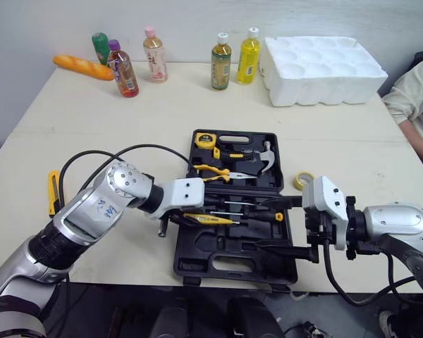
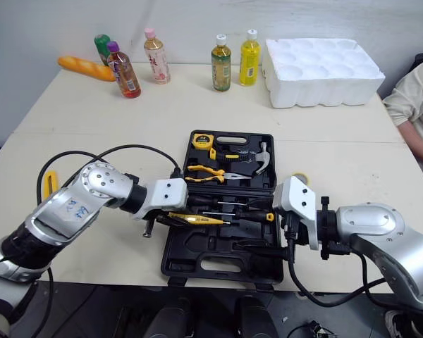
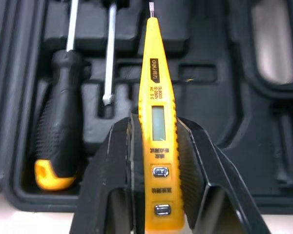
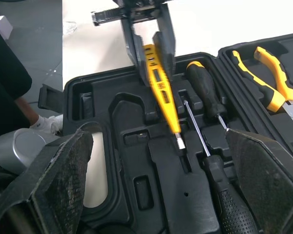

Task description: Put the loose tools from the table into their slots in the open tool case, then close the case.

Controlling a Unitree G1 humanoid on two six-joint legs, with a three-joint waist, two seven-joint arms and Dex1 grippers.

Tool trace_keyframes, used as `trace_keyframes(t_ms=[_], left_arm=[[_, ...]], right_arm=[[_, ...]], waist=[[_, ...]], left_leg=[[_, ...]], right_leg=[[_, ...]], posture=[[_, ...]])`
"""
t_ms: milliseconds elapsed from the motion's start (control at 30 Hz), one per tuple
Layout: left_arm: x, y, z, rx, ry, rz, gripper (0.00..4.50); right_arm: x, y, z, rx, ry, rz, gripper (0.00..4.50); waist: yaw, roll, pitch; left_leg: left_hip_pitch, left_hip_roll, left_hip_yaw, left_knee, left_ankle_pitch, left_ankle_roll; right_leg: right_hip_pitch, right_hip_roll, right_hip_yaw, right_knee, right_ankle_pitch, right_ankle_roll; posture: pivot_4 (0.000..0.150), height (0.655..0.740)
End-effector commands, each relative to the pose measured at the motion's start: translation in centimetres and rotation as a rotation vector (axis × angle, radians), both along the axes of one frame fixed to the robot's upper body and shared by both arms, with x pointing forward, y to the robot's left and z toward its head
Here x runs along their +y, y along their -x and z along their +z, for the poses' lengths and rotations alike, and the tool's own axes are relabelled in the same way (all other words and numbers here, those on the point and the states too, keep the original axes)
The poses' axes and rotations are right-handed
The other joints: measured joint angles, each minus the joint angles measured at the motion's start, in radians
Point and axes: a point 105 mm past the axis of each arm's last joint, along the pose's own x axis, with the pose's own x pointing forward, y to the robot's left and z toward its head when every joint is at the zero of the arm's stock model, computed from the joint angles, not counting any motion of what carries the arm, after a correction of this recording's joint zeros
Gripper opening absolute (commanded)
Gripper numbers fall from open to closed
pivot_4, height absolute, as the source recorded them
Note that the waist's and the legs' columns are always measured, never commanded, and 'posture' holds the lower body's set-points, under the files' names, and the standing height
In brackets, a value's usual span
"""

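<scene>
the open tool case (image 1: 218, 264) lies in the middle of the table (image 1: 92, 141), its near edge close to the table's near edge. the left claw (image 3: 157, 127) is clamped on the butt of a yellow voltage tester (image 1: 210, 219), held over the left part of the case's near half with its tip pointing right, just beside a black screwdriver (image 3: 58, 131) seated in its slot. whether the tip touches the case i cannot tell. the right claw (image 1: 262, 224) reaches in over the case's right edge, fingers spread wide and holding nothing. a yellow utility knife (image 1: 53, 191) lies by the table's left edge, with bare table between it and the case. a yellow tape roll (image 1: 302, 181) lies just right of the case. wide bare table runs from the case to the far bottles (image 1: 155, 55).
</scene>
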Motion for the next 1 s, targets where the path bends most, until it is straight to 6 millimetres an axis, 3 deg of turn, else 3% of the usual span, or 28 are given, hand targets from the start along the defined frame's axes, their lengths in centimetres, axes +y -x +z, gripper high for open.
trace_keyframes(t_ms=[33,767,1000], left_arm=[[-0.5,-0.2,0.4,-0.047,-0.016,-0.016,0.55],[-1.7,-0.3,-0.9,0.005,-0.034,-0.038,0.55],[-0.7,0.8,1.3,0.084,0.055,-0.049,3.84]], right_arm=[[-0.1,0.4,0.0,-0.019,0.034,0.01,4.5],[-1.1,0.0,-1.4,0.025,0.091,-0.057,4.5],[-1.2,0.2,-1.3,0.028,0.086,-0.06,4.5]], waist=[[0.0,0.0,0.0],[0.002,0.0,0.0],[-0.003,0.0,0.0]], left_leg=[[0.0,0.0,0.0,0.0,0.0,0.0],[0.0,0.0,0.0,0.003,0.0,-0.001],[0.0,0.0,0.0,0.003,0.0,-0.001]], right_leg=[[0.0,0.0,0.0,0.0,0.0,0.0],[0.0,0.0,0.0,0.004,0.0,0.0],[0.0,0.0,0.0,0.004,0.0,0.0]], posture=[[0.15,0.74],[0.15,0.74],[0.15,0.74]])
